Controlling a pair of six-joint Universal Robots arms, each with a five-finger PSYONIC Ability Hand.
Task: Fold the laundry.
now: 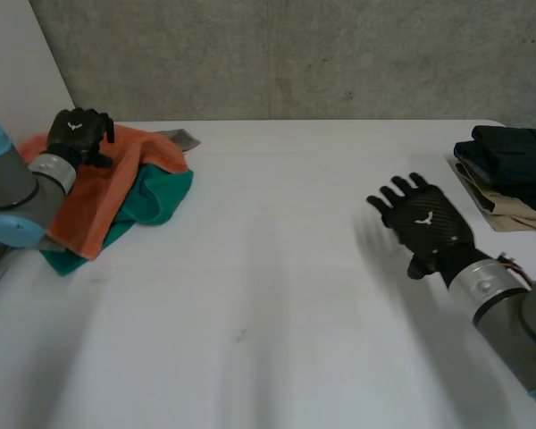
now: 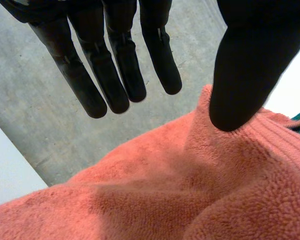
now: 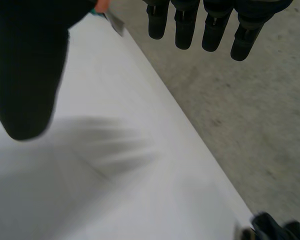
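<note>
A rumpled orange towel [image 1: 116, 188] lies over a teal cloth [image 1: 158, 202] at the far left of the counter [image 1: 277, 268], with a grey scrap [image 1: 180, 138] behind. At the far right, dark folded garments [image 1: 509, 154] top a beige garment [image 1: 505, 213].

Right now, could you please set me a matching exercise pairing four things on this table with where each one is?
Things:
1 orange towel
2 green towel
3 dark folded clothes
4 right hand

Places:
A open, above a bare part of the table
B under the orange towel
C on a beige cloth, at the robot's far right
D beneath the left hand

Pairs: 1-D, 2-B, 3-C, 4-A.
</note>
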